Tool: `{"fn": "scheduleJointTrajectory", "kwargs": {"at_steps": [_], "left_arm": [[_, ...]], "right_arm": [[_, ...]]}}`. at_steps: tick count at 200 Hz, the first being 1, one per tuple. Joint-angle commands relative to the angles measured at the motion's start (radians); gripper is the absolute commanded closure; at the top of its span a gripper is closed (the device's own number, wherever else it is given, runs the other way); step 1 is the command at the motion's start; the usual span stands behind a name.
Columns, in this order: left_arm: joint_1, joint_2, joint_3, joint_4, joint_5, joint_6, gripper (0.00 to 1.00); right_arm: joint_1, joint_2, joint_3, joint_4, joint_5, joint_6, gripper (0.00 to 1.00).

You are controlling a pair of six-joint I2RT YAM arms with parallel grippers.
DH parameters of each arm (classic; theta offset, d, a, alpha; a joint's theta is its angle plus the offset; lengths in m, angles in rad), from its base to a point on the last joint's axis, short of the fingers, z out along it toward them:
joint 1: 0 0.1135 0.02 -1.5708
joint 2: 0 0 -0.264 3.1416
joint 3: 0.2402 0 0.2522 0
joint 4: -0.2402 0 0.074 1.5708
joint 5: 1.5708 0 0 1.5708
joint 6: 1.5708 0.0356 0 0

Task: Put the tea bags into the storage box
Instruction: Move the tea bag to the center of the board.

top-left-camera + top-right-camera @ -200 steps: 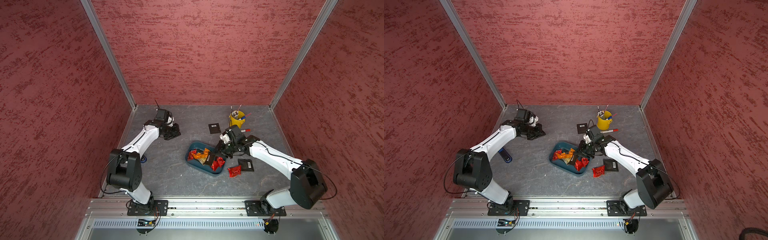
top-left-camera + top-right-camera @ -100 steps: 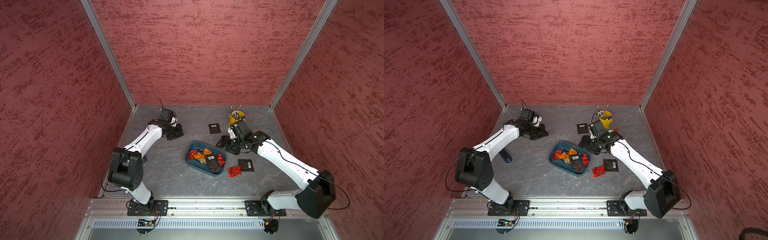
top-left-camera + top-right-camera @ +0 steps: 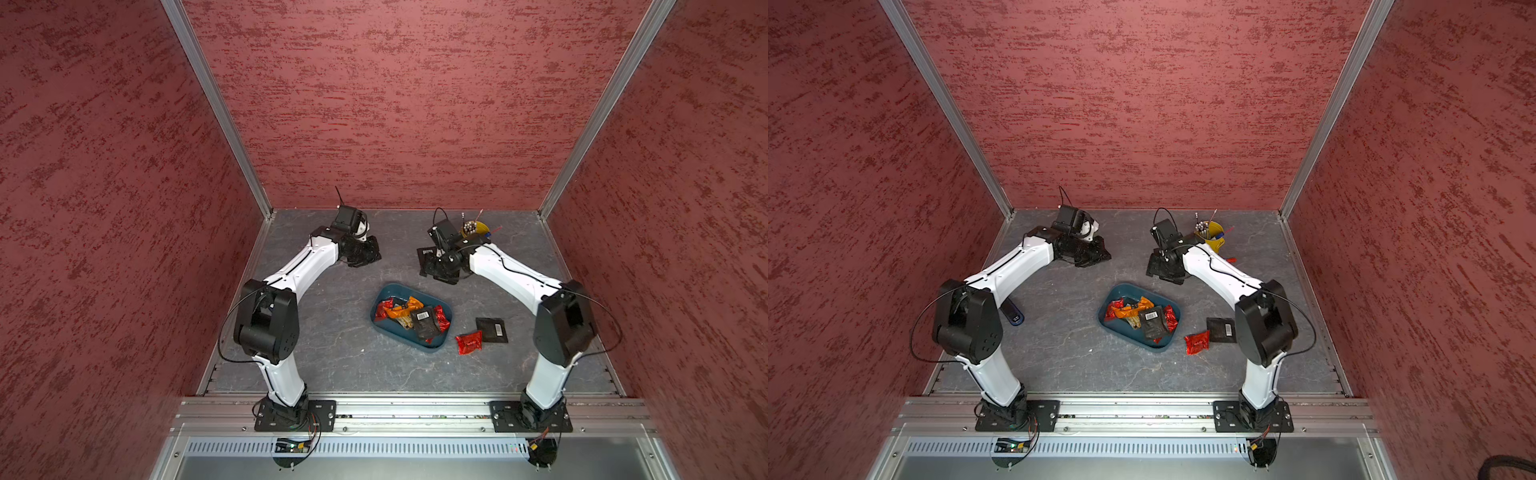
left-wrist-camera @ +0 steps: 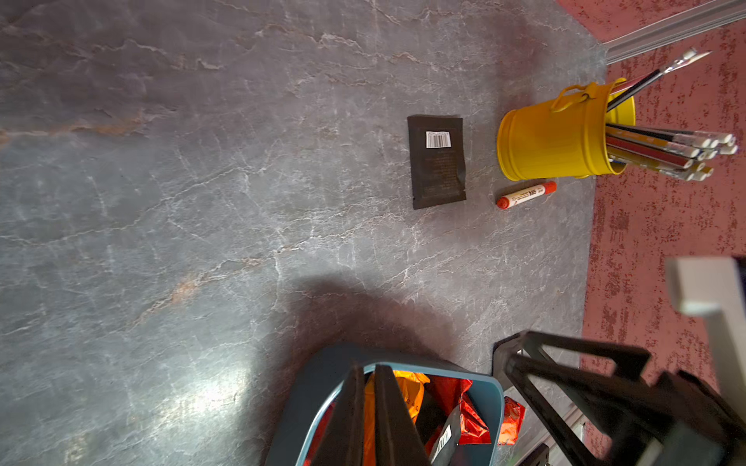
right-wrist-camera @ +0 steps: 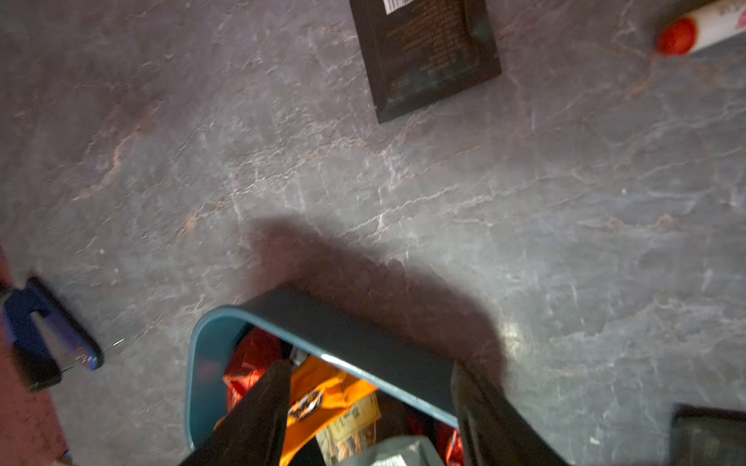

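The teal storage box (image 3: 376, 322) (image 3: 1105, 322) sits mid-table, holding red, orange, tan and black tea bags (image 3: 424, 322). A red foil tea bag (image 3: 469, 342) (image 3: 1197, 343) and a black square one (image 3: 492, 330) (image 3: 1222, 329) lie on the table right of the box. Another black tea bag (image 4: 438, 161) (image 5: 424, 52) lies at the back near the yellow cup. My right gripper (image 3: 440, 270) (image 5: 367, 375) hovers open and empty, partly covering that tea bag in both top views. My left gripper (image 3: 370, 253) (image 4: 368, 375) is shut on nothing at the back left.
A yellow cup of pens (image 3: 476, 228) (image 4: 553, 137) stands at the back right, with a red-and-white marker (image 4: 527, 194) lying beside it. A blue stapler (image 3: 1013, 313) lies by the left arm. Red walls enclose the table on three sides.
My right gripper opened over the box, leaving a black tea bag in it. It then moved back over the black tea bag by the cup. My left arm shifted slightly.
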Motion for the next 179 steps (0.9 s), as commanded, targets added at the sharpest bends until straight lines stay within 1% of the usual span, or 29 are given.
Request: {"fn": "scheduleJointTrajectory", "kwargs": {"at_steps": [1,31,48,90,121,156,179], "left_arm": [[-0.004,0.018,0.010,0.005,0.005,-0.006,0.87],[-0.006,0.012,-0.014,0.016,0.006,-0.009,0.87],[-0.006,0.010,-0.019,0.016,0.006,-0.006,0.87],[-0.006,0.017,-0.013,0.017,0.011,-0.003,0.87],[-0.006,0.016,-0.022,0.026,0.014,-0.005,0.87],[-0.007,0.020,-0.027,0.030,0.019,-0.005,0.87],[-0.007,0.012,-0.037,0.034,0.018,-0.005,0.87]], "right_arm": [[-0.019,0.068,0.083,-0.058,0.092,0.005,0.32],[-0.049,0.124,0.097,-0.014,0.078,0.070,0.32],[-0.064,0.158,0.116,0.004,0.072,0.072,0.32],[-0.083,0.276,0.276,-0.029,0.068,0.016,0.36],[-0.102,0.347,0.374,-0.065,0.066,0.006,0.36],[-0.108,0.440,0.501,-0.124,0.020,0.000,0.37],[-0.115,0.479,0.545,-0.135,0.005,0.005,0.37]]}}
